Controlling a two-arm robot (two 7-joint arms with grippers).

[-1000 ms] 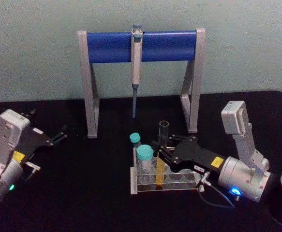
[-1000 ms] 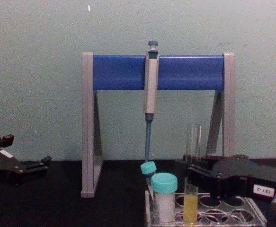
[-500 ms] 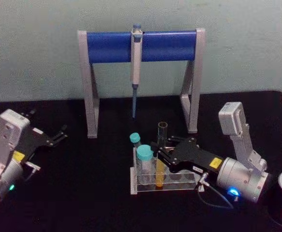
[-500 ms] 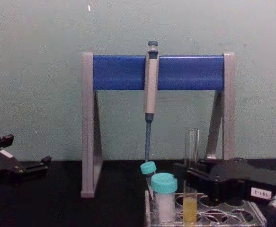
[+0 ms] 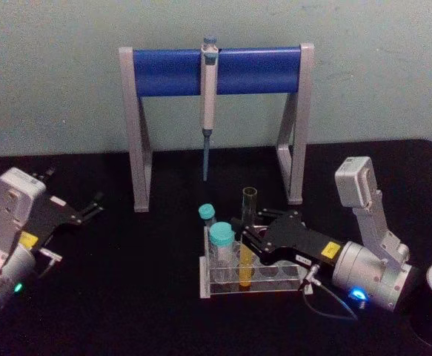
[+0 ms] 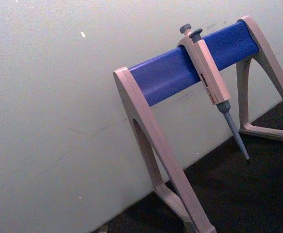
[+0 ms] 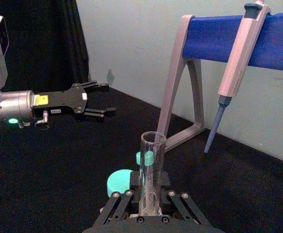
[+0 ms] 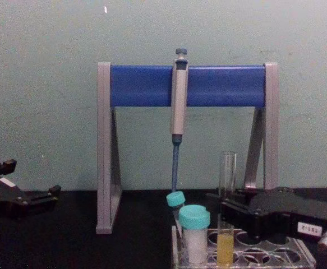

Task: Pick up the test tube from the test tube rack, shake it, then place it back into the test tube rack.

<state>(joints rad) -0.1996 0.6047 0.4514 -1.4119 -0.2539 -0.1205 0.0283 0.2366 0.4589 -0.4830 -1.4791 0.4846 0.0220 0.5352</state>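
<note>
Left gripper is sitting parked low over the counter on the left, jaws apart, nothing in them. Right gripper is reaching in low and nearly level from the right, jaws clamping the test tube, which is standing upright in the test tube rack. I'd be lifting it straight up, staying clear of the capped tubes just beside it.

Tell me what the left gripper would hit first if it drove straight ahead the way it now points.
Probably the near leg of the pipette stand. The left gripper points up and rightward toward the stand's base, with bare table between. Depth is unclear, so it might pass just in front.
</note>
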